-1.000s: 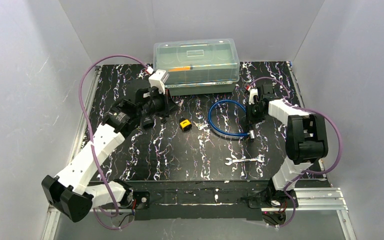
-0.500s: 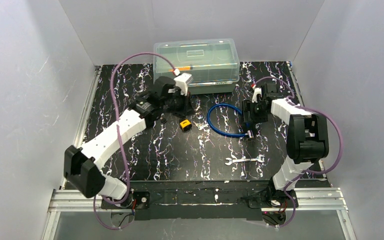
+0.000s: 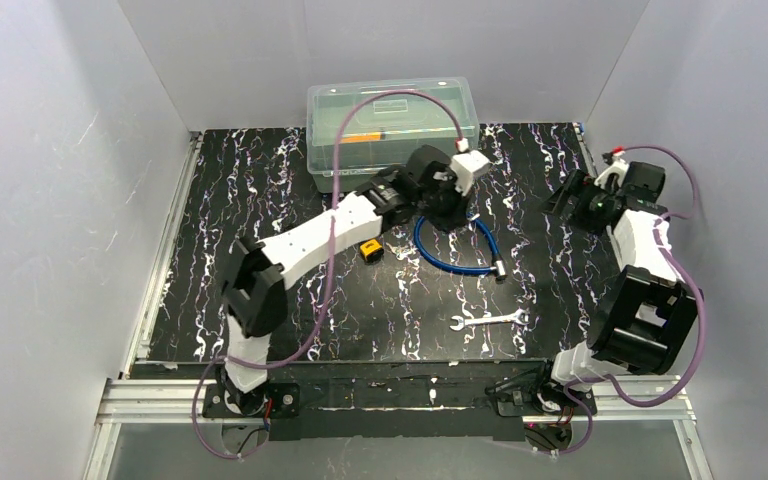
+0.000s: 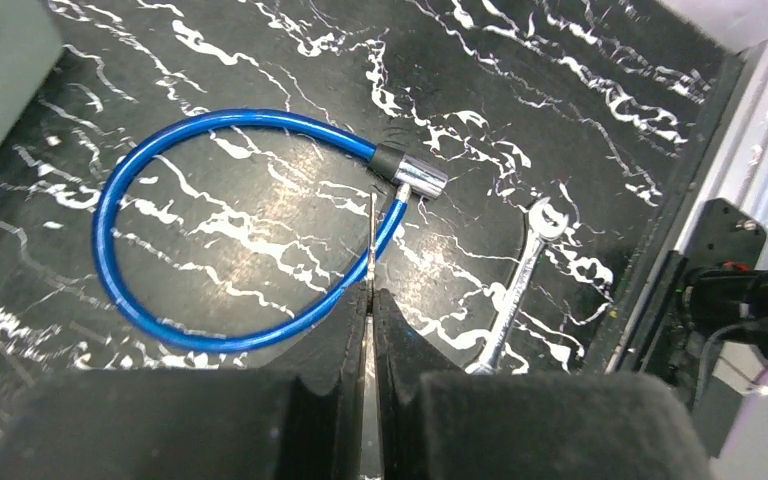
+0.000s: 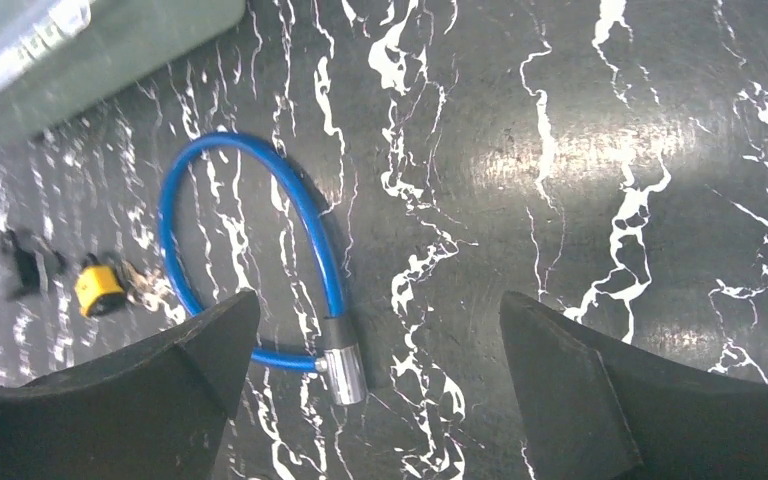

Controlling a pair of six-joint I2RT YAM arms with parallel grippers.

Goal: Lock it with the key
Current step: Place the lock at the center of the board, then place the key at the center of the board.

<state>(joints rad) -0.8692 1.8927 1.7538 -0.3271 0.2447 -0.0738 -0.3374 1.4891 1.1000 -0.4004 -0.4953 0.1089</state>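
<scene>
overhead, we see the left gripper [image 3: 447, 210] at the centre of the frame, poised above the upper arc of the blue cable lock [image 3: 457, 247], just below the clear plastic box [image 3: 392, 120]. from its wrist camera we find the jaws pressed together, with the thin pale blade of the key showing between the tips. the yellow padlock lies on the black marbled table [image 3: 230, 180], at the left edge of the right wrist view, with a small black block [image 5: 25, 265] further left. in the overhead view that cluster sits left of the cable loop, apart from both grippers. the right gripper [image 5: 378, 300], at the upper right of the overhead frame, is spread wide and holds nothing. a silver wrench [image 3: 488, 321] lies below the cable, toward the lower centre.
</scene>
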